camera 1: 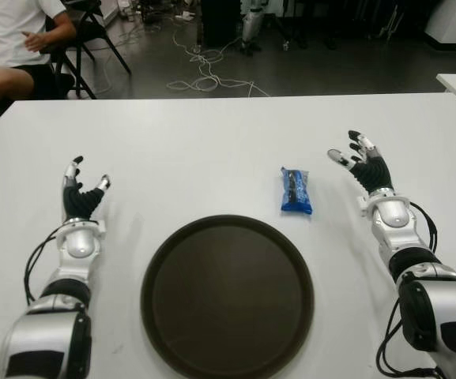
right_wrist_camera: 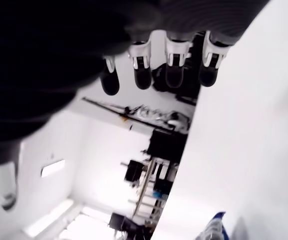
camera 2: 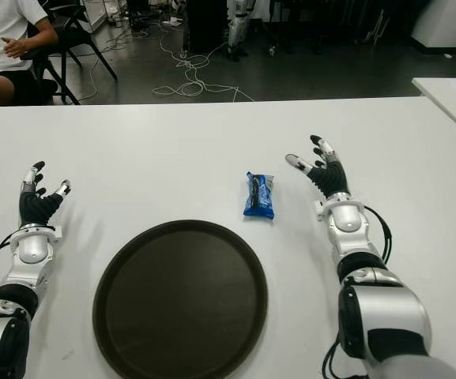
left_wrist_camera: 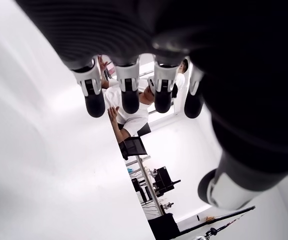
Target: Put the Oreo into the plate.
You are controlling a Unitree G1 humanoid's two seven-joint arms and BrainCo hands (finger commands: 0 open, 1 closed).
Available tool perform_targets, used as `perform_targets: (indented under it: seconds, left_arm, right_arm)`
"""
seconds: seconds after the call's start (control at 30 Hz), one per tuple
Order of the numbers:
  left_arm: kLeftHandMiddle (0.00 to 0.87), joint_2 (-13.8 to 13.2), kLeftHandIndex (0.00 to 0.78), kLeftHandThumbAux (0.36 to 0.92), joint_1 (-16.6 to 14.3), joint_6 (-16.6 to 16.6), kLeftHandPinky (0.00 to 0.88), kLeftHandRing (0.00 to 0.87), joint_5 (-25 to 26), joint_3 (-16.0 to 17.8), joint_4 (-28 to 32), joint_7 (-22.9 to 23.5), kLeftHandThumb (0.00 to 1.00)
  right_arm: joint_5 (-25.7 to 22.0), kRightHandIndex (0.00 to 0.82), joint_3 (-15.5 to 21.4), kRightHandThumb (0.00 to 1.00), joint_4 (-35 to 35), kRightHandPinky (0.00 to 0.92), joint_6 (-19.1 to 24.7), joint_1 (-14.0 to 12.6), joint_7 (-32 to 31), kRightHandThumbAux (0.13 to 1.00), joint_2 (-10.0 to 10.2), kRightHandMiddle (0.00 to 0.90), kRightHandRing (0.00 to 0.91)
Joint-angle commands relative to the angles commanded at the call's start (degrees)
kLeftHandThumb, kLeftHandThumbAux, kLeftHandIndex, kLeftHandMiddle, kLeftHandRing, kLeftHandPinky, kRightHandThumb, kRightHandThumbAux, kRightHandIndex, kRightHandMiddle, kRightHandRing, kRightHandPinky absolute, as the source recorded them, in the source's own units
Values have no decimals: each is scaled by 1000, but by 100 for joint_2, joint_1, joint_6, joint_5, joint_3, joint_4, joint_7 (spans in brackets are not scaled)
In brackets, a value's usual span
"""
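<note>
Right fingers [camera 1: 357, 145] spread and bare, holding nothing, tips raised off the table [camera 1: 212, 142] and aimed toward 12 o'clock. Thumb splayed toward 9 o'clock, toward the Oreo [camera 1: 295, 190]. Oreo pack flat on the table, at 8 o'clock from those fingers, near but apart, untouched. Blue wrapper lengthwise along the 12-to-6 line, just beyond the plate [camera 1: 228, 294] rim at the plate's 1 o'clock, not on it. In the right wrist view, four fingertips [right_wrist_camera: 141, 75] lined up and only slightly bent, nothing between them and the palm, a blue corner of the pack [right_wrist_camera: 212, 227] at the frame edge.

Right hand [camera 1: 363, 162] palm turned inward toward 9 o'clock, wrist and forearm stretched back toward 5 o'clock over the table.

Left fingers [camera 1: 73, 170] likewise spread and loose, gripping nothing, pointed toward 12 o'clock. Left hand [camera 1: 81, 193] at the plate's 10 o'clock, well apart from the Oreo, forearm running back toward 6 o'clock. Same row of relaxed fingertips [left_wrist_camera: 129, 97] in the left wrist view.

Plate dark, round, bare, between the two forearms. Beyond the table's far edge at 11 o'clock, a seated person [camera 1: 14, 31]; cables [camera 1: 204, 75] on the floor at 12 o'clock.
</note>
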State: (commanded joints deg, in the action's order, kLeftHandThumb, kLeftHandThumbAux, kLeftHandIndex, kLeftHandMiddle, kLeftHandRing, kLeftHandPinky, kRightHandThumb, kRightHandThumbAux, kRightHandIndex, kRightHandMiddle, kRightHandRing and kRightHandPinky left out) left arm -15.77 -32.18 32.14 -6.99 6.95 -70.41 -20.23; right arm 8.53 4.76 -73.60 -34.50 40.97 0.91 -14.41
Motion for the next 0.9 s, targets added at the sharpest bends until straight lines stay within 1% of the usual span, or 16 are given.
perform_targets:
  seconds: [0.07, 0.2, 0.3, 0.37, 0.5, 0.6, 0.7, 0.8, 0.9]
  left_arm:
    - [43, 7, 36, 742, -2, -7, 13, 23, 15, 9, 6, 15, 0]
    - [44, 24, 36, 758, -7, -19, 19, 26, 53, 38, 11, 53, 0]
    - [45, 26, 36, 760, -9, -26, 17, 27, 45, 36, 10, 49, 0]
    - [46, 27, 36, 762, -8, -26, 17, 27, 38, 34, 9, 45, 0]
    - [47, 36, 35, 771, 1, -37, 22, 31, 4, 19, 3, -36, 0]
    - [44, 40, 34, 763, -7, -54, 27, 30, -2, 20, -10, -69, 0]
    - [43, 38, 35, 751, -18, -78, 27, 29, -1, 22, -26, -83, 0]
    - [45, 43, 37, 745, -22, -90, 24, 29, 2, 23, -30, -94, 0]
    - [46, 51, 36, 738, -23, -87, 25, 29, 15, 32, -29, -91, 0]
  right_arm:
    - [81, 0, -93, 0, 45, 0, -87, -4, 43, 525, 5, 0, 0]
    - [198, 0, -263, 0, 149, 0, -222, 68, -4, 537, 20, 0, 0]
    - [256, 0, -375, 0, 271, 0, -431, -12, -26, 557, 26, 0, 0]
    - [272, 0, -412, 0, 307, 0, -494, -39, -21, 565, 26, 0, 0]
    - [437, 0, -622, 0, 505, 0, -765, -120, -38, 579, -29, 0, 0]
    - [651, 0, -810, 0, 494, 0, -705, -104, 116, 572, -107, 0, 0]
    - [968, 0, -1038, 0, 466, 0, -545, -58, 391, 555, -176, 0, 0]
    - [1159, 0, -1184, 0, 412, 0, -386, 15, 555, 513, -176, 0, 0]
    - [1267, 0, -1291, 0, 435, 0, -314, 44, 636, 481, -194, 0, 0]
